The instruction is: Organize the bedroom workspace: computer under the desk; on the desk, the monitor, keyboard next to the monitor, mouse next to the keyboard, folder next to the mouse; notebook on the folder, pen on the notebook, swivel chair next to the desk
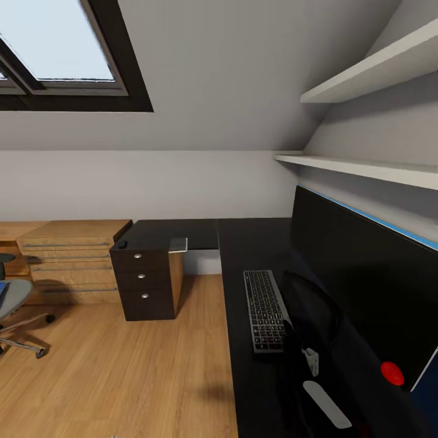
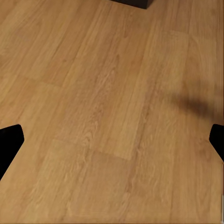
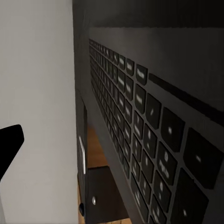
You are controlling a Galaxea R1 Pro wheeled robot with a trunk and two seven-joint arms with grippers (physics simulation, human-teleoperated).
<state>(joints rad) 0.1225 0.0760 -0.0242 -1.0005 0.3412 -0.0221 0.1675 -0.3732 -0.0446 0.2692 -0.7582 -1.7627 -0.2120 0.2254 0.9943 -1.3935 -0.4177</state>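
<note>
The right gripper (image 3: 9, 149), its grip state impossible to tell, is hanging close against the keyboard (image 1: 266, 310), which is lying on the desk (image 1: 243, 377) beside the monitor (image 1: 365, 286); judged next, fetching the mouse calls for locating it.

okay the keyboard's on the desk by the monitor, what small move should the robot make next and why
Probably turn the base left toward the swivel chair. The keyboard already lies on the desk beside the monitor, so the folder comes next, and the chair stands off across the wood floor, partly cut off at the head view's edge.
</note>
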